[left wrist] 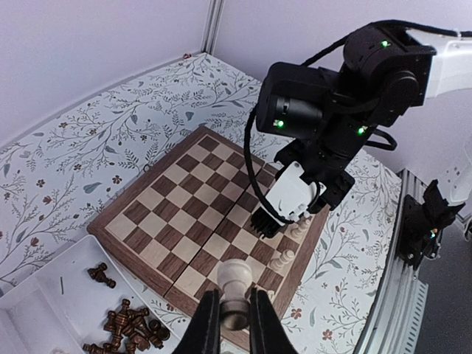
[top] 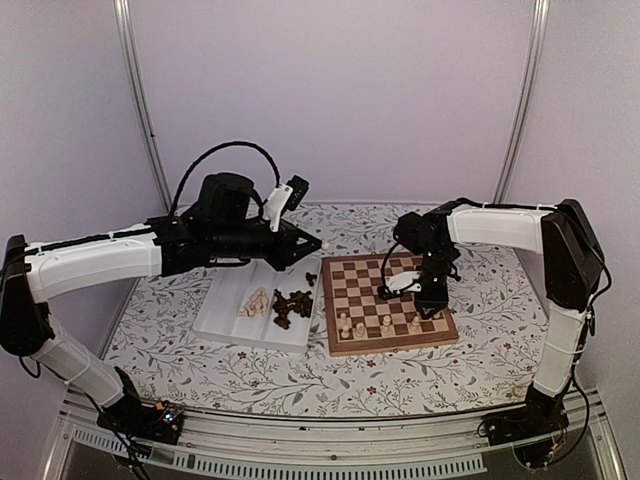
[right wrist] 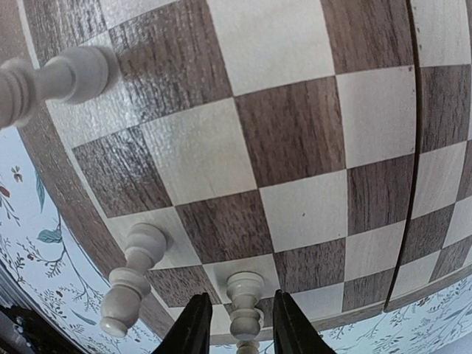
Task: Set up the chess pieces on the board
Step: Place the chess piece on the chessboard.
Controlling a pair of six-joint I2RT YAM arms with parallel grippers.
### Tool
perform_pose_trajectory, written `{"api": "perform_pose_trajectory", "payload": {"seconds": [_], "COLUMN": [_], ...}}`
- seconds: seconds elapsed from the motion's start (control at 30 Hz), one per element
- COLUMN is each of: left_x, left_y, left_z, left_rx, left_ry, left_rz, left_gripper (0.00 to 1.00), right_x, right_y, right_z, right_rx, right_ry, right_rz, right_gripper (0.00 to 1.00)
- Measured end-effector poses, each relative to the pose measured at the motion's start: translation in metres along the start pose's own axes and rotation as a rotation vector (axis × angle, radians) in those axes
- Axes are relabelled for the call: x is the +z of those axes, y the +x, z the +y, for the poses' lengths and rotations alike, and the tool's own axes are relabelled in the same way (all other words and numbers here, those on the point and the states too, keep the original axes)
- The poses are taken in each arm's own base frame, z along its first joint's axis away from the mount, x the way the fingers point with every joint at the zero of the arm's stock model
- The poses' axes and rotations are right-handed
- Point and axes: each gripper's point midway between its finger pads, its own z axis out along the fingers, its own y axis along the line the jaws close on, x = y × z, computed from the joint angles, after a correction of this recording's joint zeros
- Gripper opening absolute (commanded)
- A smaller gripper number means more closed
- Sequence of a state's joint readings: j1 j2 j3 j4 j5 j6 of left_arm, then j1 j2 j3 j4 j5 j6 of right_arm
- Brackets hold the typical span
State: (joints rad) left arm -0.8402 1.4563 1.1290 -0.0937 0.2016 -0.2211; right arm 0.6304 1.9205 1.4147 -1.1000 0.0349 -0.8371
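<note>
Floral cloth (top: 480,360) covers the table, with pale walls behind. On it, the board (top: 360,280) lies flat beside a white tray (top: 215,310).

The left claw (left wrist: 234,304) is closed on a cream piece (left wrist: 234,276), pinching it by the head end so that the wider base sticks out past the fingertips. It hangs in the air. The board is ahead of this claw and below it, and the tray is below it to the left, holding loose dark pieces (left wrist: 125,324).

The right claw (right wrist: 240,299) is down over the near edge of the board. Its jaws are parted a little, and a standing piece (right wrist: 245,284) sits upright between them with a sliver of gap on each side (so nothing is gripped). Two more cream pieces (right wrist: 133,276) stand on the next rank, along the board's edge, off to this claw's left in its own view.

Most squares are bare and most pieces are in the tray, so the setup looks barely begun.

The pieces appear to be turned wood: light, rigid and smooth. They stand on broad, round bases, so a light nudge probably wouldn't tip one. The best hold is likely at the waist under the head, with the jaws square to the stem. The fit is tight, so the right claw should lift straight up to avoid clipping the piece between its jaws.
</note>
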Motion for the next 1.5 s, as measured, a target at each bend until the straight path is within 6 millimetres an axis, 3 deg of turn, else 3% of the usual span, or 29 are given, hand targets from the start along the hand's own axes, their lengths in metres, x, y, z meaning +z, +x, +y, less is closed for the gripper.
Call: {"api": "perform_pose_trajectory", "payload": {"seconds": [0.17, 0.33, 0.5, 0.63, 0.73, 0.93, 1.1, 1.5], "left_x": [0.012, 0.038, 0.074, 0.113, 0.139, 0.185, 0.196, 0.198], "left_y": [0.009, 0.015, 0.018, 0.023, 0.039, 0.090, 0.118, 0.112], "left_z": [0.003, -0.008, -0.028, -0.029, -0.024, -0.011, -0.005, -0.007], "left_rx": [-0.001, 0.028, 0.070, 0.088, 0.090, 0.085, 0.076, 0.084], "left_ry": [-0.005, 0.017, 0.061, 0.064, 0.057, 0.038, 0.020, 0.014], "left_rz": [0.045, 0.117, 0.199, 0.265, 0.337, 0.491, 0.575, 0.591], "left_gripper": [0.06, 0.06, 0.05, 0.05, 0.05, 0.07, 0.10, 0.28], "right_x": [-0.009, -0.045, -0.082, -0.097, -0.101, -0.100, -0.090, -0.094], "right_y": [-0.002, 0.000, 0.027, 0.052, 0.062, 0.057, 0.051, 0.034], "right_z": [0.001, -0.005, -0.031, -0.045, -0.046, -0.039, -0.034, -0.033], "right_rx": [0.001, 0.035, 0.170, 0.275, 0.321, 0.323, 0.329, 0.319], "right_ry": [-0.007, 0.024, 0.067, 0.107, 0.126, 0.129, 0.099, 0.056], "right_rz": [-0.026, -0.138, -0.291, -0.404, -0.467, -0.557, -0.590, -0.681], "right_gripper": [0.48, 0.51, 0.52, 0.53, 0.53, 0.53, 0.53, 0.53]}}
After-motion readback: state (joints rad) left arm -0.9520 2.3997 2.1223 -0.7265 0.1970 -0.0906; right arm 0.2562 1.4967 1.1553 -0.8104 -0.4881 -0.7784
